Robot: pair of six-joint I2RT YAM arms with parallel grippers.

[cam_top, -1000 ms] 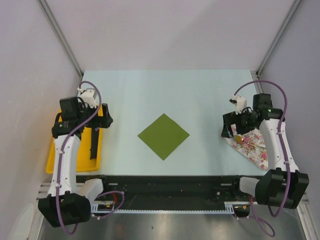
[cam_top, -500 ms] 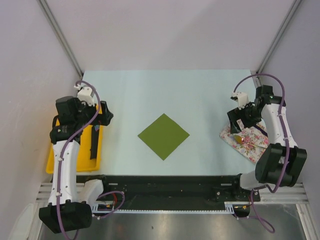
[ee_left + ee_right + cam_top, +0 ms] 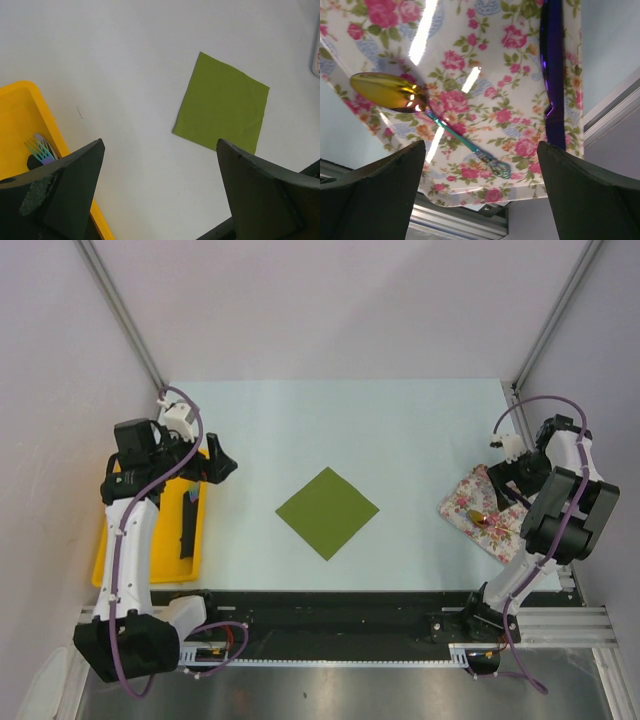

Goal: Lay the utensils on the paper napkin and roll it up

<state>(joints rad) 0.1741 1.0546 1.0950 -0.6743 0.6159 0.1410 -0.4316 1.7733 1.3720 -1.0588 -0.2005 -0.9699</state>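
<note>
**Table setting stock: two holders, one napkin, three utensils**

Holder 1: yellow tray [image 3: 170,540], at the left edge of the table [image 3: 400,430]. It holds a fork [image 3: 41,149] with rainbow-tinted tines, and a wide black object beside it. The rest of its contents are hidden by the left arm.

Holder 2: floral-print mat [image 3: 485,75], white with pink roses, at the right edge. It holds a spoon [image 3: 410,100] with a shiny gold bowl and a slim teal handle. A dark purple knife [image 3: 552,75] lies along one side of the mat, apart from the spoon.

Napkin [image 3: 327,512]: plain olive-green square lying flat at mid-table, one corner toward the arm bases, with faint creases. It is well apart from both holders.

Left gripper [image 3: 160,150]: jaws spread wide and empty, above the tray's edge. Right gripper [image 3: 480,145]: jaws spread wide and empty, over the mat.
</note>
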